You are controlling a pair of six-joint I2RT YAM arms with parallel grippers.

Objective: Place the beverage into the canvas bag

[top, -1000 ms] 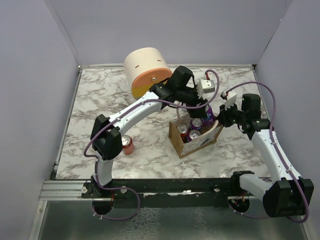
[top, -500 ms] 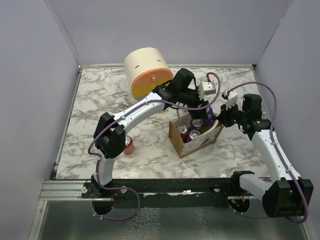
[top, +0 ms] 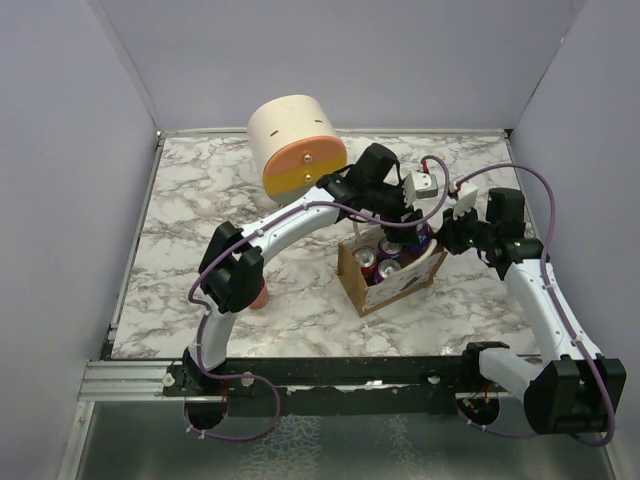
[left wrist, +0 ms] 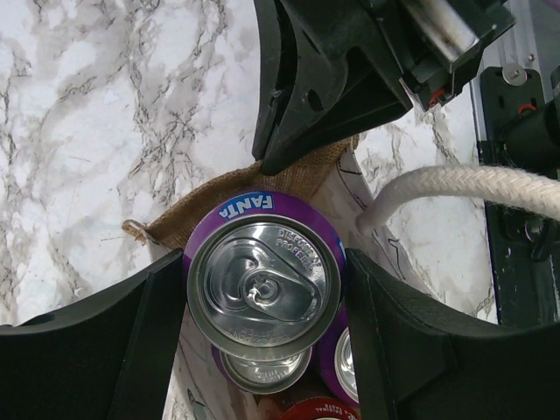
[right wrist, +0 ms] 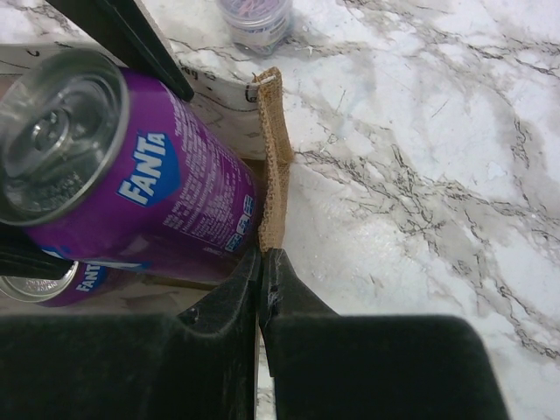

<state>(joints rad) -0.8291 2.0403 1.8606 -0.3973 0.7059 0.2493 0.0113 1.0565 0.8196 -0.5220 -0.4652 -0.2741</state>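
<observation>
A purple Fanta can [left wrist: 262,284] hangs at the mouth of the small tan canvas bag [top: 400,290], clamped between the two black fingers of the left tool [left wrist: 262,258], which press against its sides. The left wrist view looks straight down on the can's silver lid and pull tab, with the tops of two more purple cans and the rim of a red one [left wrist: 306,409] showing below it inside the bag. The right wrist view shows the can's lower end tucked in behind the bag's frayed burlap edge [right wrist: 276,166], close to one corner. The right tool [right wrist: 262,262] has its fingers pressed together on that burlap edge, pinching the bag's rim from the right side. A cream rope handle [left wrist: 464,182] loops over the opening just beside the held can. From above, the bag stands upright near the middle of the marble-patterned counter [top: 200,220], right of centre. The left arm reaches across to it from the left and the right arm comes in from the right, so that both tools meet at the bag's far right corner. A large cream cylinder with an orange-yellow face [top: 290,140] lies at the back of the counter, well apart from the bag. A red can [top: 260,296] stands on the counter to the bag's left, partly hidden by the left arm's elbow.
</observation>
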